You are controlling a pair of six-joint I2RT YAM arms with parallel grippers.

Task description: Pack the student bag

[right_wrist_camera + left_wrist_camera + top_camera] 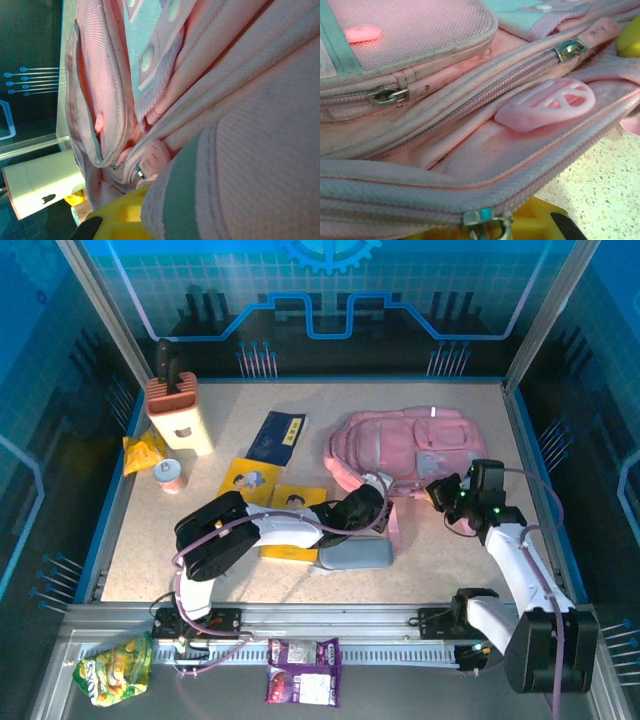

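The student bag [405,445], pink with pale trim, lies flat at the back right of the table. My left gripper [378,490] sits at its near left edge. In the left wrist view the left gripper [495,231] is shut at a zip slider [487,220] on the bag's rim, with a yellow finger [540,225] beneath. A pink rubber zip tab [547,104] lies on the bag [420,45]. My right gripper [442,492] is at the bag's near right corner. In the right wrist view the right gripper [150,220] is shut on bag fabric [240,165], which hides the fingertips.
A grey pencil case [355,555] lies just near the left gripper. Yellow books [250,480] and a blue booklet [278,435] lie left of the bag. A cream holder [180,415], a can [170,475] and a yellow packet [140,452] stand far left. Snack packs [115,668] rest on the near rail.
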